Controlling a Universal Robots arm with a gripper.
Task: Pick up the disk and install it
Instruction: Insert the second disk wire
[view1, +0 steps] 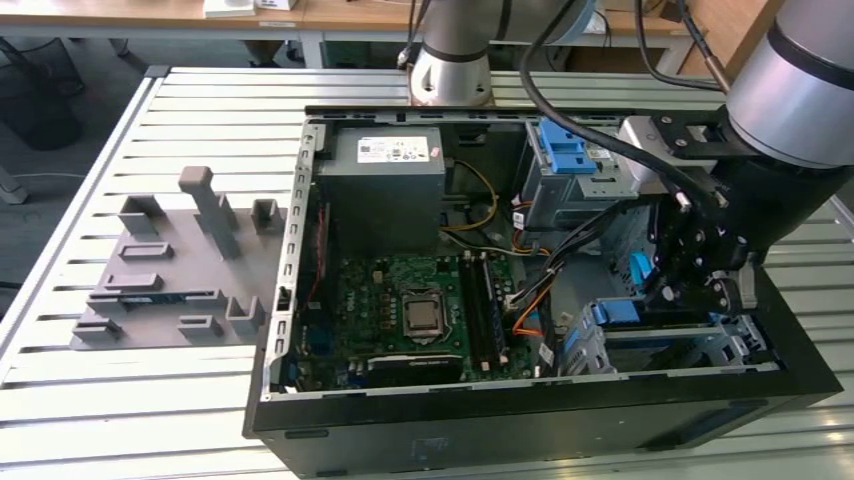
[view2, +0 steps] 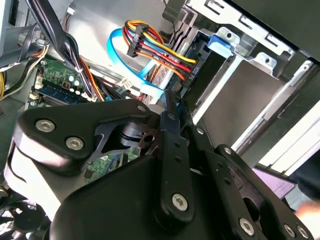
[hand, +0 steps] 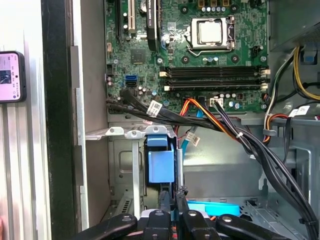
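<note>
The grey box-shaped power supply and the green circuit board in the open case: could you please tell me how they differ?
The grey box-shaped power supply is a raised metal box with a white sticker; the green circuit board lies flat and carries a silver square processor socket. In the exterior view the power supply sits at the case's far end, the board nearer the camera. Both sit inside the open black computer case.

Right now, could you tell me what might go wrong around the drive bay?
1. The claw works close to the cables that cross the bay; any move could snag or tug them.
2. It is tight against the bay and its blue tab; a sideways slip might scrape or jam there.
</note>
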